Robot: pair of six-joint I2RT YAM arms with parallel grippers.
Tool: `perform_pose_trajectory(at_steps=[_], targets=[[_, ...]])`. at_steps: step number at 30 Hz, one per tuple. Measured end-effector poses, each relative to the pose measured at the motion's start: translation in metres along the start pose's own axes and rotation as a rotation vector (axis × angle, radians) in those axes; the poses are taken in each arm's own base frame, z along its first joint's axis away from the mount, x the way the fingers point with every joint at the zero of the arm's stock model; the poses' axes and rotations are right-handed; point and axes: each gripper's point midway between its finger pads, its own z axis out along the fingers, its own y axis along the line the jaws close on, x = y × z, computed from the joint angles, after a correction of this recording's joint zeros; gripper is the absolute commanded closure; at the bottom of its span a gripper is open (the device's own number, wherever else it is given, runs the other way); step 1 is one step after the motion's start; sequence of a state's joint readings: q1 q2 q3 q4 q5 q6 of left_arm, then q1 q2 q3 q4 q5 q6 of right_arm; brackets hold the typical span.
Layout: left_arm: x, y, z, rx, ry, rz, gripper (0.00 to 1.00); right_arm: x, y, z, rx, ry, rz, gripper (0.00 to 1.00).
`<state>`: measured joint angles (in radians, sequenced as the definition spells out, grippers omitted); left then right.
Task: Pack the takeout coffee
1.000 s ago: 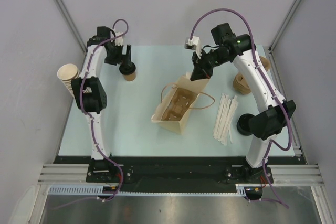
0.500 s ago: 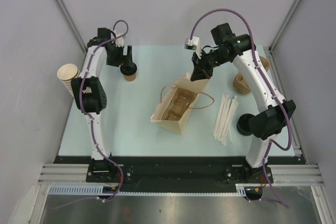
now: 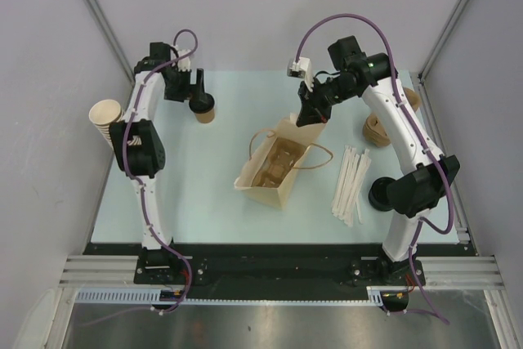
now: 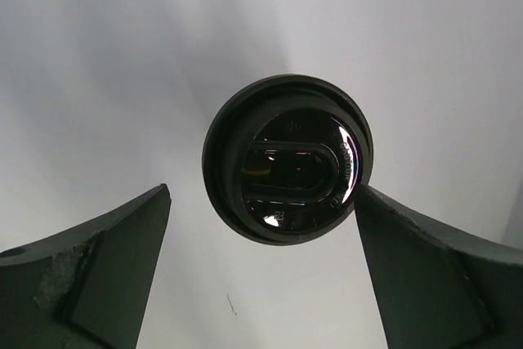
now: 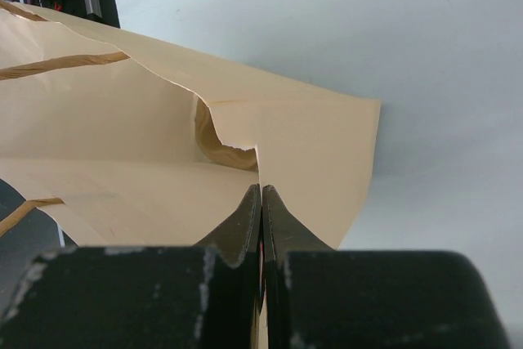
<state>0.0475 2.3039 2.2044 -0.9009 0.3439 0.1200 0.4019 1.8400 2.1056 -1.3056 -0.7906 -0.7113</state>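
**Lidded cup left, bag pinched**

Left gripper (image 3: 199, 97) hangs released astride the lidded paper cup (image 3: 205, 114). Its wrist view shows the black lid (image 4: 288, 171) and its embossing, which is unreadable. Right gripper (image 5: 261, 195) is clenched on the rim of the paper bag (image 5: 147, 145). Overhead alone shows the carrier tray (image 3: 276, 161) inside.

Pale grey walls (image 3: 245, 6) on three sides, metal posts (image 3: 96, 15) in the corners, a mint-white table (image 3: 204, 181) evenly lit, brushed steel sheet (image 3: 270, 326) out front.

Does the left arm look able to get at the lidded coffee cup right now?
Probably yes: the left pincer is open with its fingers either side of the lidded coffee cup, and nothing sits between them.
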Motion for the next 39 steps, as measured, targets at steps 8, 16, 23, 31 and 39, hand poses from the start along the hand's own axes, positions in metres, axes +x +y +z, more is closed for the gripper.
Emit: perform_pose_trajectory(at_steps=[8, 16, 23, 31, 39], targets=[[-0.012, -0.006, -0.012, 0.041, -0.048, -0.008, 0.00, 0.000, 0.001, 0.001, -0.002, 0.000, -0.002, 1.00], [-0.013, -0.013, -0.012, 0.079, -0.050, -0.008, 0.00, -0.003, 0.000, 0.002, -0.003, 0.000, -0.005, 1.00], [-0.010, -0.016, -0.012, 0.095, -0.039, -0.009, 0.00, -0.003, -0.003, 0.005, -0.006, 0.004, 0.000, 1.00], [-0.003, -0.013, -0.004, 0.097, -0.019, -0.017, 0.01, -0.002, -0.005, 0.006, -0.001, 0.009, 0.000, 1.00], [0.003, -0.011, 0.005, 0.099, 0.002, -0.026, 0.01, -0.004, -0.005, 0.005, 0.005, 0.010, -0.005, 1.00]])
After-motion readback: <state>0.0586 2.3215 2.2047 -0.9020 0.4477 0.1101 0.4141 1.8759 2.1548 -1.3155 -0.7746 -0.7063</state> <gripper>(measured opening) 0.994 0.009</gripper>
